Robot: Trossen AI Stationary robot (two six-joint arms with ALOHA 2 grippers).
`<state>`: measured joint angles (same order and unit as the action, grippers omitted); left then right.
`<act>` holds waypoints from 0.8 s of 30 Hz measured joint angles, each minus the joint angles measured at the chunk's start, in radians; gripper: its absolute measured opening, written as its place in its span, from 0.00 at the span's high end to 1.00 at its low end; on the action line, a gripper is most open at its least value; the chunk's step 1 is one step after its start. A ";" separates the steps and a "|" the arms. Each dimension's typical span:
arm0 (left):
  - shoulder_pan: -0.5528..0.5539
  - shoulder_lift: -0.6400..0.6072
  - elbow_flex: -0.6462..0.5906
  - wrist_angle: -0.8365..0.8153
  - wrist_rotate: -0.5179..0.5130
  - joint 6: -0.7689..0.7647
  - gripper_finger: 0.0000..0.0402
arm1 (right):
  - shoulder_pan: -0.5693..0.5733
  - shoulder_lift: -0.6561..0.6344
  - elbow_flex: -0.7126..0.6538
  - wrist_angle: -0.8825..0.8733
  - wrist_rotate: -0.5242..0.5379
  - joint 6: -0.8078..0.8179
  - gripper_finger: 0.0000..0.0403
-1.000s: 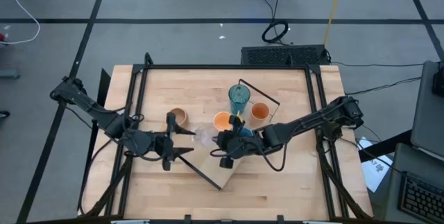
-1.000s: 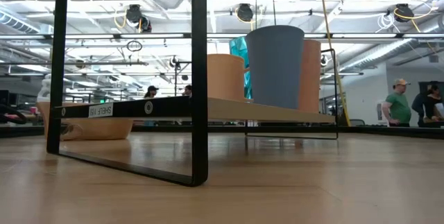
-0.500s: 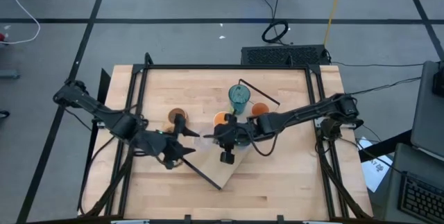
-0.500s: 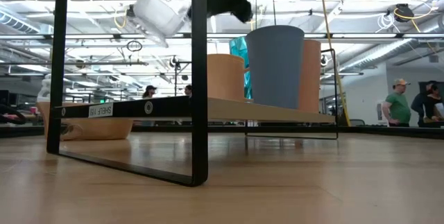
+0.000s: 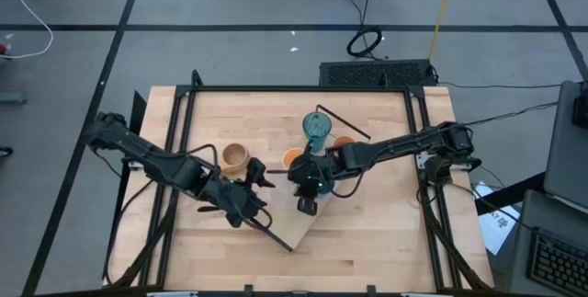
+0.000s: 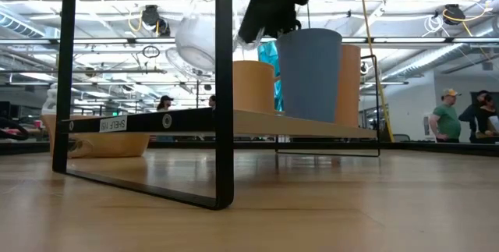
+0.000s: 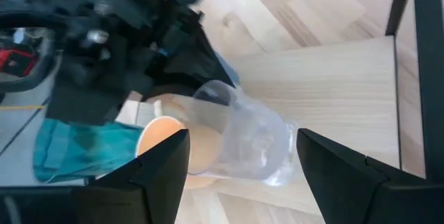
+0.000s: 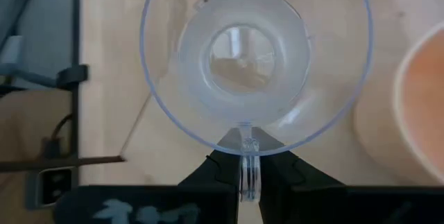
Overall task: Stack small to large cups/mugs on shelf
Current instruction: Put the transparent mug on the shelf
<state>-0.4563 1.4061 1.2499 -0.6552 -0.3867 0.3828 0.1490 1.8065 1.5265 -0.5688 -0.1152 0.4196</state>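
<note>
Clear cup (image 8: 253, 57), smooth and see-through, hangs tilted above the shelf (image 5: 299, 226), its handle pinched between my right gripper's (image 8: 250, 175) nearly closed fingers. Behind it on the light-wood board I count two orange cups (image 6: 253, 86), one blue cup (image 6: 309, 72), one teal tumbler (image 5: 316, 130). My left gripper (image 7: 277, 175) waits close by, spread wide, empty.

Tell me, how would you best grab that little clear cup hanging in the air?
Probably by its handle, as the right gripper does now: one finger on each side, pinching the thin handle of the clear cup. Its handle stands out from the wall, while its smooth, flaring body looks harder to grip. The left gripper is open beside it.
</note>
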 joint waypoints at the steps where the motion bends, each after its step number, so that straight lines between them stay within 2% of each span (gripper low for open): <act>1: -0.001 0.006 0.000 0.000 0.004 0.005 0.34 | 0.000 0.000 0.000 0.002 -0.020 0.003 0.96; 8: 0.036 0.062 0.000 0.016 0.063 0.027 0.36 | 0.001 0.000 0.000 0.004 -0.047 -0.044 0.96; 18: 0.067 0.074 0.000 0.019 0.118 0.062 0.58 | 0.001 0.000 0.000 -0.001 -0.047 -0.175 0.96; 24: 0.091 0.079 0.000 0.020 0.136 0.081 0.64 | 0.001 0.000 0.000 -0.008 -0.049 -0.263 0.96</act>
<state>-0.3650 1.4847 1.2495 -0.6350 -0.2508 0.4634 0.1501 1.8065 1.5265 -0.5767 -0.1646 0.1565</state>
